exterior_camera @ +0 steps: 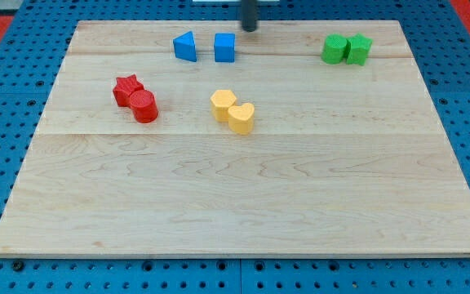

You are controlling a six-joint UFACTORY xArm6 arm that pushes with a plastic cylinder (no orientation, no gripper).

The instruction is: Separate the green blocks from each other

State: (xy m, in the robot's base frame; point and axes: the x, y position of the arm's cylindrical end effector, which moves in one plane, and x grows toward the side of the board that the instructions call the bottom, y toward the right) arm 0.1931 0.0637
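Observation:
Two green blocks sit touching near the view's top right: a rounded green block [333,49] on the left and a green star-like block [359,49] on the right. My tip [250,28] is at the view's top edge, just right of the blue cube and well to the left of the green pair, touching no block.
A blue triangle [185,46] and a blue cube [225,47] lie at top centre. A red star [126,88] and red cylinder [144,106] touch at the left. Two yellow blocks [232,111] touch at centre. The wooden board [243,204] lies on a blue pegboard.

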